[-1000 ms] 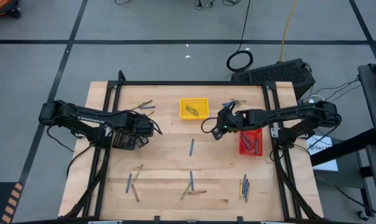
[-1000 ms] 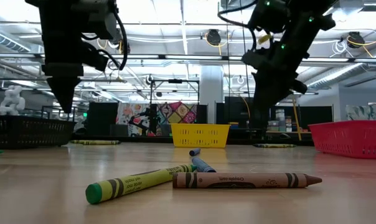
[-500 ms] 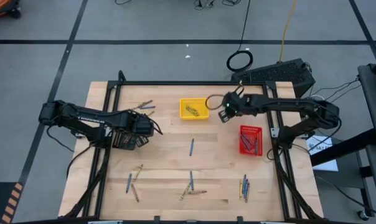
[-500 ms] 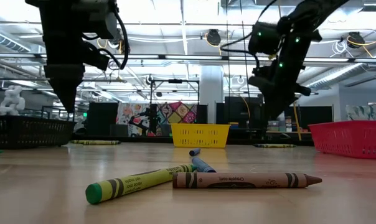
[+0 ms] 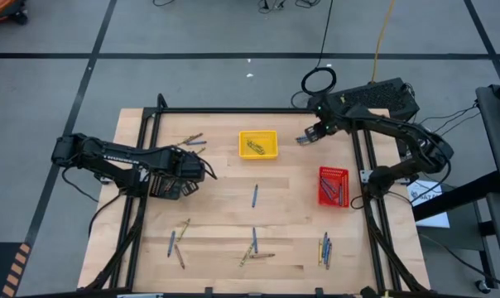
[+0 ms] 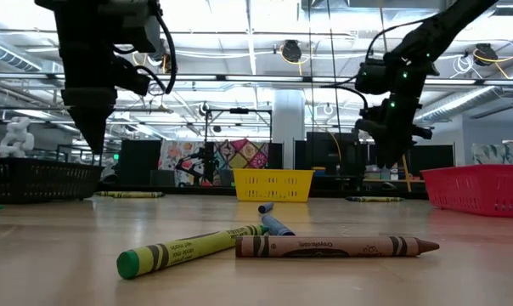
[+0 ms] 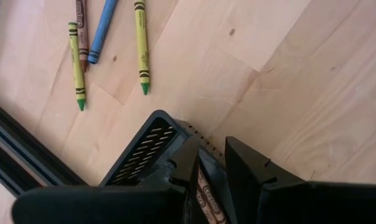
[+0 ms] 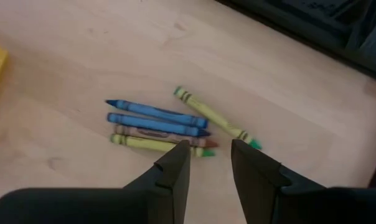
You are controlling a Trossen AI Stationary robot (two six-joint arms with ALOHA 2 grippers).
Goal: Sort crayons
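My left gripper (image 7: 210,146) hangs over the black tray (image 7: 140,158) at the table's left (image 5: 169,185), part open and empty. My right gripper (image 8: 210,149) stands open above a small group of blue, brown and yellow-green crayons (image 8: 160,127) lying flat near the far right corner (image 5: 314,135); nothing is between its fingers. More crayons lie loose on the table: by the far left (image 5: 192,141), at the middle (image 5: 254,195) and along the near side (image 5: 254,247). My left gripper holds nothing between its two fingers. The fingers point steeply down and the gap between them is empty. Brown crayons lie inside the black tray.
A yellow tray (image 5: 271,152) with crayons in it sits at the far middle, and a red tray (image 5: 334,171) with crayons at the right. A black frame rail (image 5: 258,110) runs along the table's far edge. Bare wood lies between the trays.
My right gripper has swung from the spot between the yellow and red trays toward the table's far right corner, turning as it went, and now stands over the crayon group there. Its fingers have stayed open.
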